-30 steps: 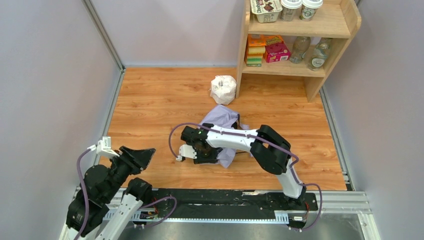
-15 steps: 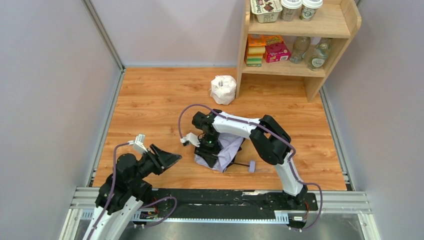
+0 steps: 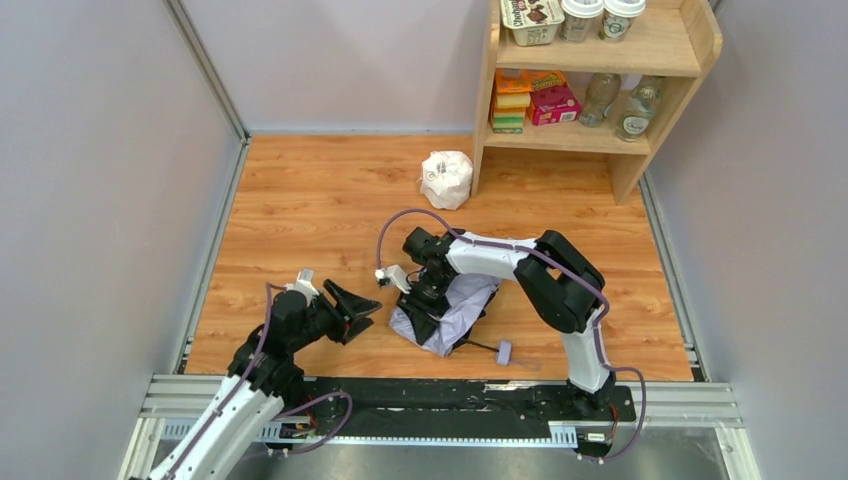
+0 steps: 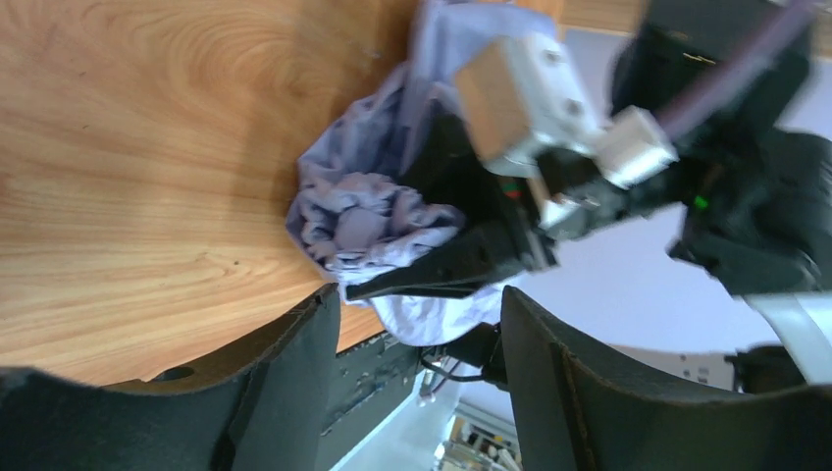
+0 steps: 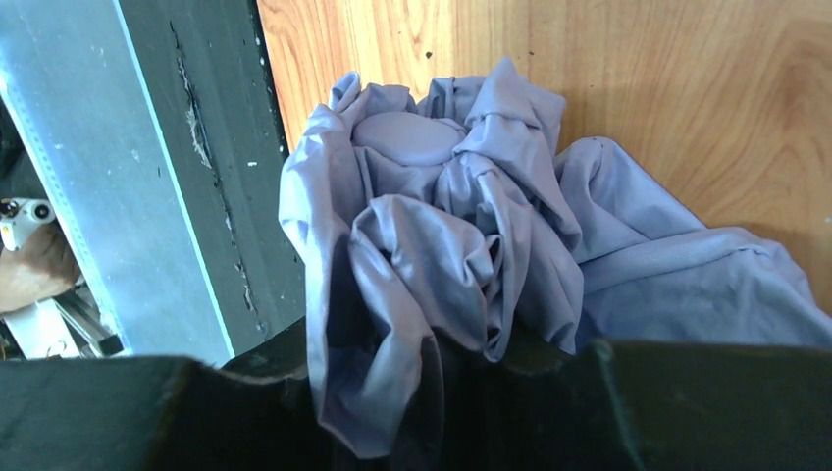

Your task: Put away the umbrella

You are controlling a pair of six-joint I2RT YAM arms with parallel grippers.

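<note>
No text is legible; print on the tub [image 3: 531,18] on the shelf [image 3: 690,50] is too small.

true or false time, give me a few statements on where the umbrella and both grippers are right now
1. The right gripper is closed on the umbrella canopy. True.
2. The left gripper holds the umbrella too. False: it is open and short of the fabric.
3. The umbrella lies on the shelf. False: it lies on the wooden table.
4. The white wrapped lump sits beside the shelf. True.
</note>
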